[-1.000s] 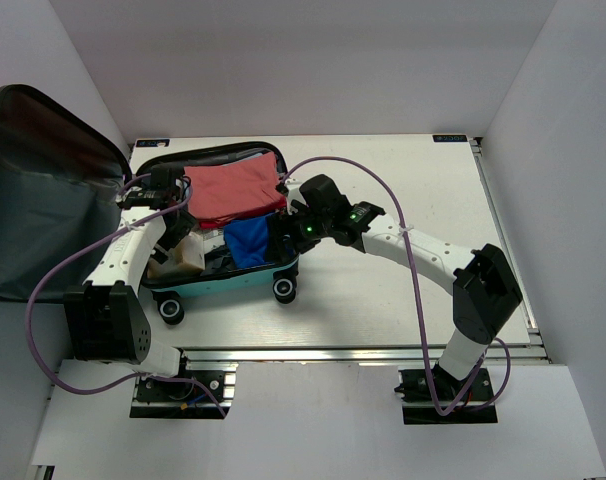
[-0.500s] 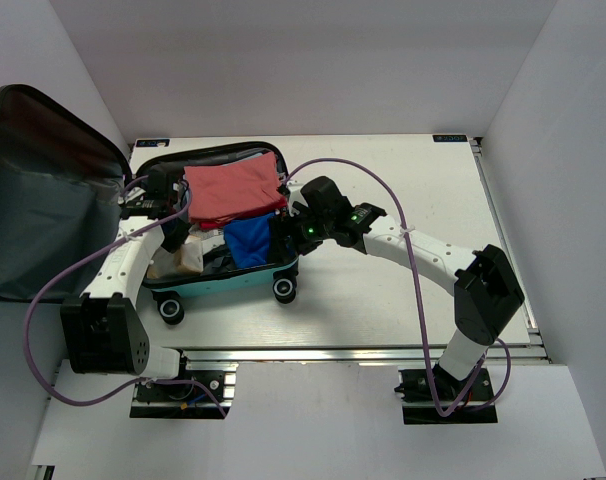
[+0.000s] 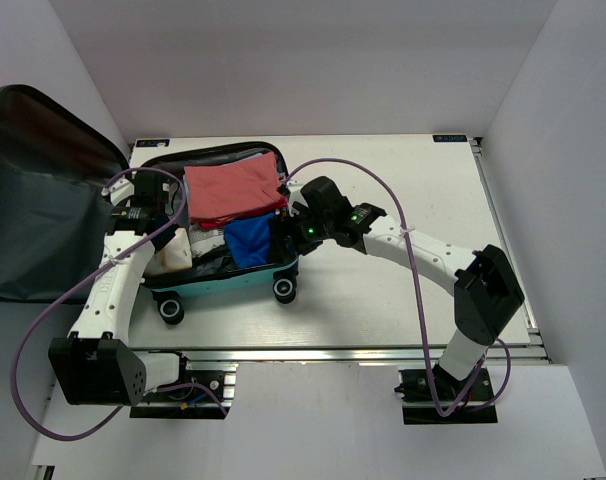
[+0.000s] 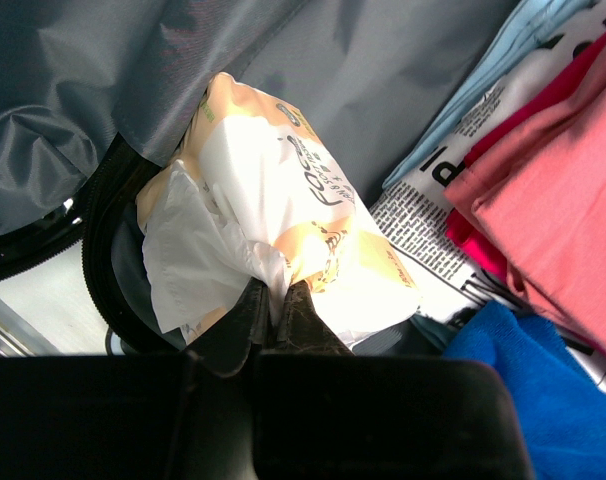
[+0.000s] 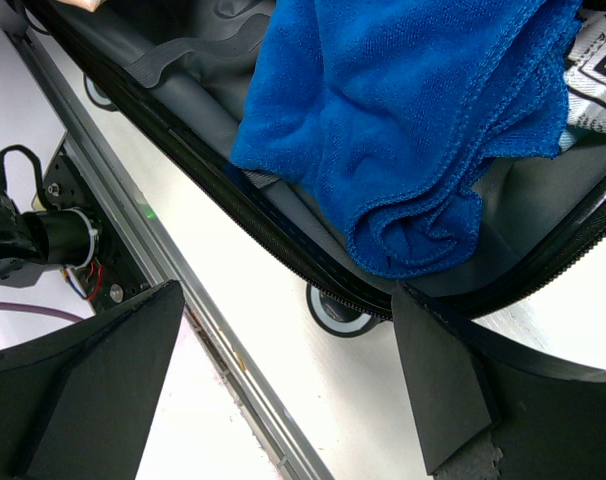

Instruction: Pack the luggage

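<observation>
The luggage [image 3: 233, 278] lies open on the table, teal shell toward me, its dark-lined lid [image 3: 43, 200] standing up at the left. Inside are a folded red shirt [image 3: 233, 190], a blue towel [image 3: 248, 240] and a white-and-yellow tissue pack [image 3: 175, 252]. My left gripper [image 3: 161, 232] is over the left end of the case, shut on the tissue pack [image 4: 283, 200], its white wrapper pinched between the tips [image 4: 276, 292]. My right gripper [image 5: 283, 300] hangs open over the case's near right corner, just past the blue towel [image 5: 413, 120], holding nothing.
A suitcase wheel [image 5: 338, 310] sits under the zip rim. An aluminium rail [image 5: 183, 290] runs along the table's near edge. White walls close in left, right and behind. Purple cables [image 3: 383, 190] loop over both arms. A black-and-white printed garment [image 4: 433, 230] lies under the red shirt [image 4: 553, 190].
My left gripper has shut on the tissue pack's wrapper, and the left arm has swung back and to the left. The right arm has stayed still.
</observation>
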You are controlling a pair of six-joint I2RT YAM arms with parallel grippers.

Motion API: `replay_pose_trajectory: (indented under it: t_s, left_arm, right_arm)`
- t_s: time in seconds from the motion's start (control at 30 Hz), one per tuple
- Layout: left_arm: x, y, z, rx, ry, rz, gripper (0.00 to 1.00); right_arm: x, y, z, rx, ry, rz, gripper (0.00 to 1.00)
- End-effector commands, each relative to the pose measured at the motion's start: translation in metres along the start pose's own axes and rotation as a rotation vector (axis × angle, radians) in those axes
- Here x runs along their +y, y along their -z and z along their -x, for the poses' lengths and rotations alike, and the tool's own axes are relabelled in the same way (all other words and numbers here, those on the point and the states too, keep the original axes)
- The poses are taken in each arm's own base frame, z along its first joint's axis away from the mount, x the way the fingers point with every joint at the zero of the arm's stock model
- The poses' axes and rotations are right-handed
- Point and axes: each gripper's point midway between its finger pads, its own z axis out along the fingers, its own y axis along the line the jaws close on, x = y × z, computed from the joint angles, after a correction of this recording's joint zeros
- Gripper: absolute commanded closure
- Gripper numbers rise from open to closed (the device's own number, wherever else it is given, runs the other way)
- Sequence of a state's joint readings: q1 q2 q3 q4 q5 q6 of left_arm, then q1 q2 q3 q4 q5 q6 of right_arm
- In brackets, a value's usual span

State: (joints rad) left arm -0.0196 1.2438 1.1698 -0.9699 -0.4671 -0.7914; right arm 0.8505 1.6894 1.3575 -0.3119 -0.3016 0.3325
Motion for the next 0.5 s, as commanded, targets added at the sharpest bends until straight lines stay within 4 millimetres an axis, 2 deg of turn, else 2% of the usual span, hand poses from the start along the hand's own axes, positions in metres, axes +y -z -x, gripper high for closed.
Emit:
replay_pose_trajectory:
  t_s: [0.0, 0.1, 0.17, 0.2, 0.23, 0.3, 0.37, 0.4, 0.47]
  left_arm:
    - [0.014, 0.002, 0.017, -0.081, -0.071, 0.052, 1.0]
    - [0.016, 0.001, 0.016, -0.078, -0.091, 0.063, 1.0]
    - [0.006, -0.001, 0.014, -0.066, -0.107, 0.014, 1.0]
    - [-0.002, 0.001, 0.014, -0.068, -0.159, -0.032, 1.0]
    - [-0.024, 0.004, 0.018, -0.076, -0.159, -0.143, 1.0]
    - [-0.043, 0.012, 0.035, -0.145, -0.208, -0.239, 1.0]
    - [-0.051, 0.024, 0.056, -0.21, -0.229, -0.27, 1.0]
    - [-0.056, 0.029, 0.065, -0.241, -0.292, -0.289, 1.0]
    - [-0.068, 0.036, 0.078, -0.268, -0.357, -0.327, 1.0]
  right_arm:
    - [0.004, 0.005, 0.011, -0.029, 0.014, 0.007, 0.11]
    - [0.003, 0.005, 0.01, -0.029, 0.014, 0.004, 0.11]
    - [0.003, 0.005, 0.011, -0.03, 0.011, 0.008, 0.11]
    - [0.004, 0.004, 0.01, -0.024, 0.012, 0.014, 0.11]
    - [0.003, 0.004, 0.011, -0.026, 0.01, 0.013, 0.11]
    - [0.006, 0.003, 0.01, -0.022, 0.014, 0.017, 0.11]
    - [0.005, 0.002, 0.009, -0.02, 0.011, 0.016, 0.11]
    - [0.004, 0.002, 0.009, -0.02, 0.009, 0.016, 0.11]
    - [0.007, 0.001, 0.011, -0.023, 0.012, 0.026, 0.11]
